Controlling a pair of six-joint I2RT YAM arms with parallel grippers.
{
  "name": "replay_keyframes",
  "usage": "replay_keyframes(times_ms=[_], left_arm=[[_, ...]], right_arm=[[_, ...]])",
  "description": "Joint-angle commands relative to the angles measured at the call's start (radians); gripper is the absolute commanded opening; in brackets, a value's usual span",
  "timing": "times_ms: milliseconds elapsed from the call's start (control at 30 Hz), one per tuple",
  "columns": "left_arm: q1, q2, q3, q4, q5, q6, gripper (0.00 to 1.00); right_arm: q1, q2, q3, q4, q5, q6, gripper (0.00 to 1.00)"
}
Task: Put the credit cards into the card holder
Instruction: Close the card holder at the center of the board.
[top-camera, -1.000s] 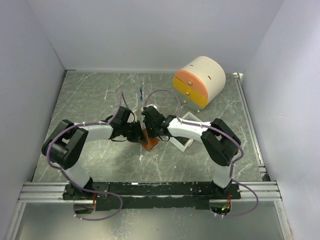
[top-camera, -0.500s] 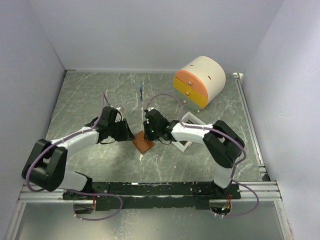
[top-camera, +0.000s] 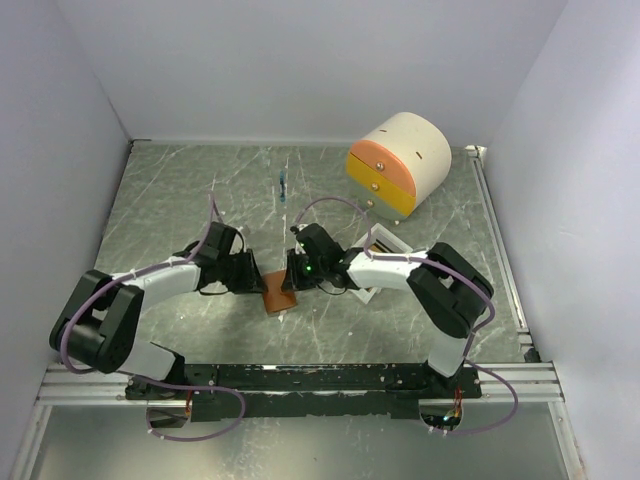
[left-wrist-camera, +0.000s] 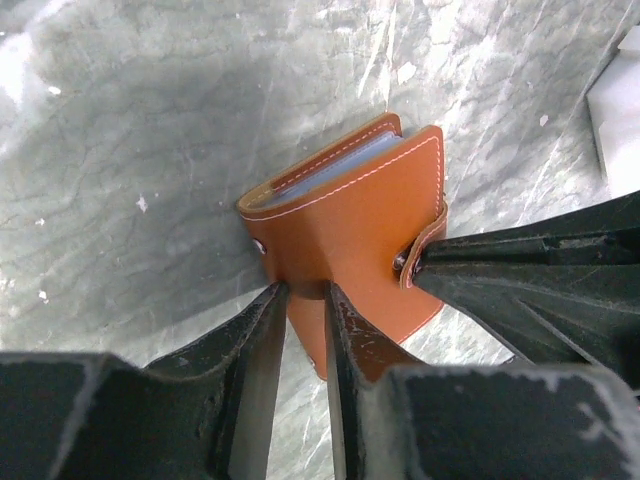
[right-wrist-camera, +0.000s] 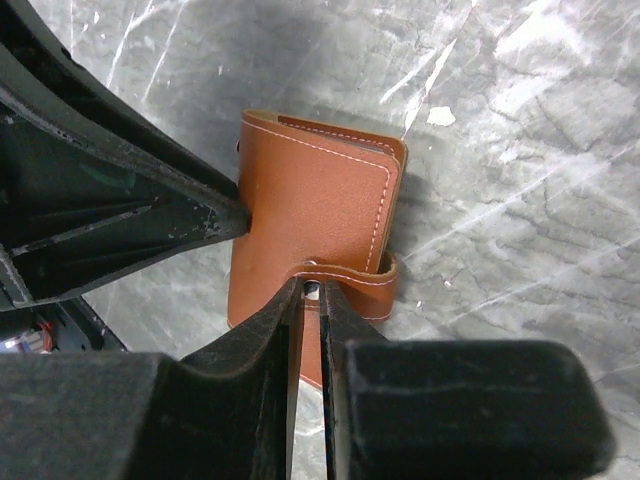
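The card holder (top-camera: 278, 294), a brown leather bifold wallet, lies folded on the grey marbled table between both arms. In the left wrist view the card holder (left-wrist-camera: 350, 215) shows pale blue-grey layers between its covers. I cannot tell cards from pockets there. My left gripper (left-wrist-camera: 303, 300) is part open at the wallet's near cover edge. My right gripper (right-wrist-camera: 310, 292) is shut on the snap strap (right-wrist-camera: 350, 275) by the metal stud. From above, the left gripper (top-camera: 258, 284) and right gripper (top-camera: 293, 280) meet at the wallet from opposite sides. No loose credit cards show.
A white tray (top-camera: 385, 243) lies right of the wallet, partly under my right arm, and its corner shows in the left wrist view (left-wrist-camera: 620, 100). A cream-and-orange drawer box (top-camera: 398, 162) stands at the back right. A small blue object (top-camera: 283, 187) lies behind. Walls enclose the table.
The wallet has shifted left and toward the near edge. My left arm moved left at about the same height, and its gripper opened a little. My right gripper followed it.
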Motion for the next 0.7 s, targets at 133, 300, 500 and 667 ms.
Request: replay_keyframes(times_ms=[133,300,500,667], left_arm=[[0.000,0.088,0.029,0.003,0.020,0.067,0.34],[-0.003,0.092,0.037,0.000,0.028,0.078,0.34],[-0.004,0.095,0.033,0.012,0.043,0.066,0.34],[-0.007,0.102,0.028,0.025,0.048,0.058,0.34]], right_arm=[[-0.036,-0.020,-0.005,-0.124,-0.041,-0.017,0.13],[-0.055,-0.008,0.024,-0.136,-0.048,-0.028,0.13],[-0.057,0.021,0.037,-0.118,-0.074,-0.023,0.13],[-0.052,0.022,0.019,-0.086,-0.084,-0.002,0.13]])
